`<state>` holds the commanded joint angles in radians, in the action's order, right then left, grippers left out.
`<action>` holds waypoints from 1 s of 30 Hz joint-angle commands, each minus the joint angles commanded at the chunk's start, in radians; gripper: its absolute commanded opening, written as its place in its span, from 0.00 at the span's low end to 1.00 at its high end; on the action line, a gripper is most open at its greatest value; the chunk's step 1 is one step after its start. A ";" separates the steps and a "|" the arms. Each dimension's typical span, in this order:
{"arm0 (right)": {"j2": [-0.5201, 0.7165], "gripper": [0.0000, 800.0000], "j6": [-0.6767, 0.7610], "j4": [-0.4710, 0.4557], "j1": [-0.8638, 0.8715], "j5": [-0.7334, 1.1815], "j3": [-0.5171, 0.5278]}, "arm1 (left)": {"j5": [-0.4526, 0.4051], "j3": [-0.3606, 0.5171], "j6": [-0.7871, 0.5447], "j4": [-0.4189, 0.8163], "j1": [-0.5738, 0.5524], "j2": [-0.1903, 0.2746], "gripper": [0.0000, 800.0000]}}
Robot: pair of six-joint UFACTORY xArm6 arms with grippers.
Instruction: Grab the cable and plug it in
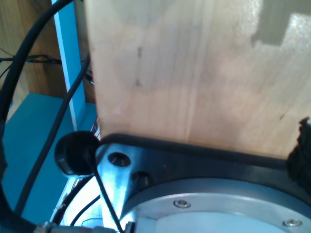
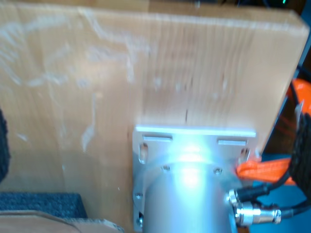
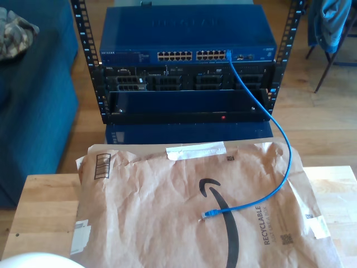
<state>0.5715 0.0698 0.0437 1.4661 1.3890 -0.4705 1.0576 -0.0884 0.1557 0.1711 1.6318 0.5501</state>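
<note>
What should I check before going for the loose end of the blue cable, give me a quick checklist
1. Free plug lying in the open on the brown paper mailer: ok.
2. Blue cable lies untangled, in one smooth curve: ok.
3. Far end already seated in the blue switch, at the port row's end on the exterior view's right: ok.
4. Empty ports available on the switch: ok.
5. State of my first gripper and my second gripper: both open.

**Readable markings: one word on the mailer**

On the brown paper mailer (image 3: 167, 206), at about 4 o'clock of the exterior view, the word "RECYCLABLE" runs sideways in black capitals. A black curved smile-arrow logo sits mid-mailer. Its barcode label at 9 o'clock is too small to read.
</note>
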 joint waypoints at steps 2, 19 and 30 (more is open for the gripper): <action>0.014 1.00 0.000 0.000 0.000 -0.002 0.035 | 0.000 0.000 0.000 0.000 0.000 0.000 1.00; 0.035 1.00 0.009 0.002 0.002 -0.210 0.285 | 0.000 -0.002 -0.002 0.000 0.000 0.000 1.00; 0.035 1.00 0.002 0.000 0.002 -0.367 0.382 | 0.000 0.000 -0.002 -0.002 0.000 0.000 1.00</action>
<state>0.6068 0.0713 0.0437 1.4676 1.0223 -0.0884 1.0576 -0.0884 0.1542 0.1695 1.6318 0.5501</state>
